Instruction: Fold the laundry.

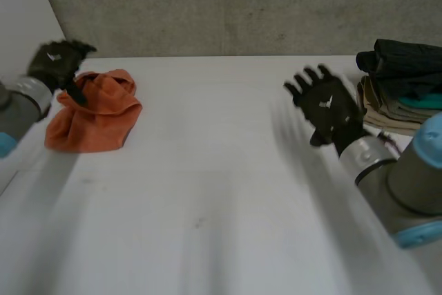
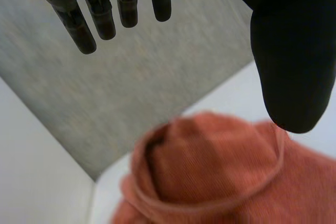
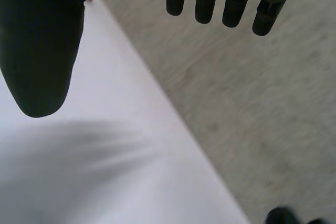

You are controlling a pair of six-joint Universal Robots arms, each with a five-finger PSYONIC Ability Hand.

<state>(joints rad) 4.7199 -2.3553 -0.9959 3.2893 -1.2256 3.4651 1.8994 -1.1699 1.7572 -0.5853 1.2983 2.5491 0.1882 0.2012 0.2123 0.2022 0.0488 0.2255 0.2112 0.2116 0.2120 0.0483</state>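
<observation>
Where the head view takes in the whole white surface (image 1: 221, 198), it lists a crumpled orange knit cloth (image 1: 97, 119) at the left and a stack of folded garments (image 1: 400, 91), black over tan with a teal edge, at the right rim, the two well apart. The left wrist view adds detail the head view cannot give: the orange knit cloth (image 2: 210, 177) has a fine ribbed weave and a thin stitched hem looping round a hollow fold.

Left robot hand (image 1: 59, 60): at the cloth's far-left edge, fingers (image 2: 84, 30) straight and spread away from the thumb, grasping nothing. The thumb tip sits over the hem; contact cannot be told.

Right robot hand (image 1: 326, 105): above bare surface just beside the stack, fingers splayed, thumb wide, empty. Its wrist view shows the smooth white surface meeting a speckled grey wall (image 3: 252, 103).
</observation>
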